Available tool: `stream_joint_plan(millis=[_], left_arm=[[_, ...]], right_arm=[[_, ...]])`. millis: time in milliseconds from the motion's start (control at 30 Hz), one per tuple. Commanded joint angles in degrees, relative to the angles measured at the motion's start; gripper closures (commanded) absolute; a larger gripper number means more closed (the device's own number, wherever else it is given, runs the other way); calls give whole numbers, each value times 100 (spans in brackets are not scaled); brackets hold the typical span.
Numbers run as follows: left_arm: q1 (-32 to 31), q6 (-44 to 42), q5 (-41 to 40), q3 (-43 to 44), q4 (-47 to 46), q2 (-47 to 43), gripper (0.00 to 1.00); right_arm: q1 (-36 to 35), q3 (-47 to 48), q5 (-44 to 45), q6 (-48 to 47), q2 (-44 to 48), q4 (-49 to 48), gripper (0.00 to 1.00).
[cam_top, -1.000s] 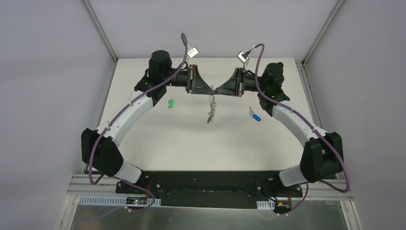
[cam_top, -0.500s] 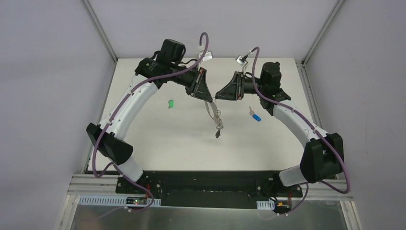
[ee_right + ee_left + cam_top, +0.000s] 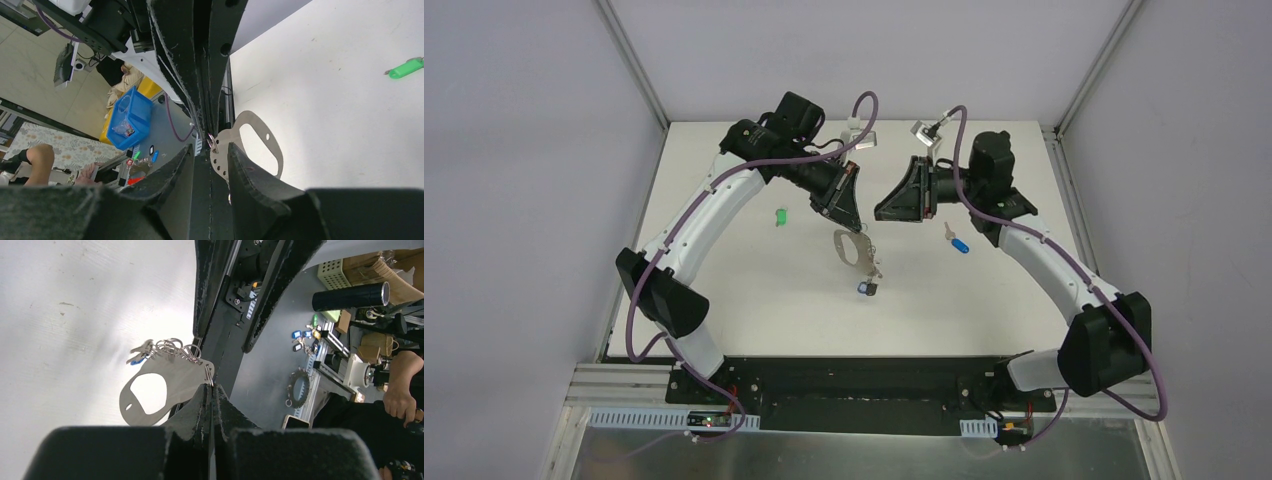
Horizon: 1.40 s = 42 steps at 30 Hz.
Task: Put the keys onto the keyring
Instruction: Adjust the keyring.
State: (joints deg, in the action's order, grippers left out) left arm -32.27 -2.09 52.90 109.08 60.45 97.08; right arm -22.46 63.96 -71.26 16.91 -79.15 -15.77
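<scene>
Top external view: two arms reach over a white bench and meet near its far middle. The left gripper is clenched on the edge of the keyring, a pale grey oval plate hanging above the bench with small metal rings and a dark tag dangling from it. The right gripper sits just right of it, jaws parted, grasping nothing. The green key lies on the left and the blue key on the right, both well apart from the keyring.

Left fingers together, right fingers apart
</scene>
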Motion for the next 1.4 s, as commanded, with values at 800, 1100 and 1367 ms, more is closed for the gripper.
stream_joint_plan(millis=[800, 1100, 1367], left_arm=[[20, -14, 487, 81, -338, -143, 92], [721, 2839, 877, -2037, -4872, -1283, 57], [828, 3673, 879, -2668, -6007, -1342, 53]], right_arm=[[-425, 273, 303, -48, -170, 25, 100], [-94, -127, 769, 2141, -452, -2155, 100], [33, -376, 912, 2981, -567, -3132, 100]])
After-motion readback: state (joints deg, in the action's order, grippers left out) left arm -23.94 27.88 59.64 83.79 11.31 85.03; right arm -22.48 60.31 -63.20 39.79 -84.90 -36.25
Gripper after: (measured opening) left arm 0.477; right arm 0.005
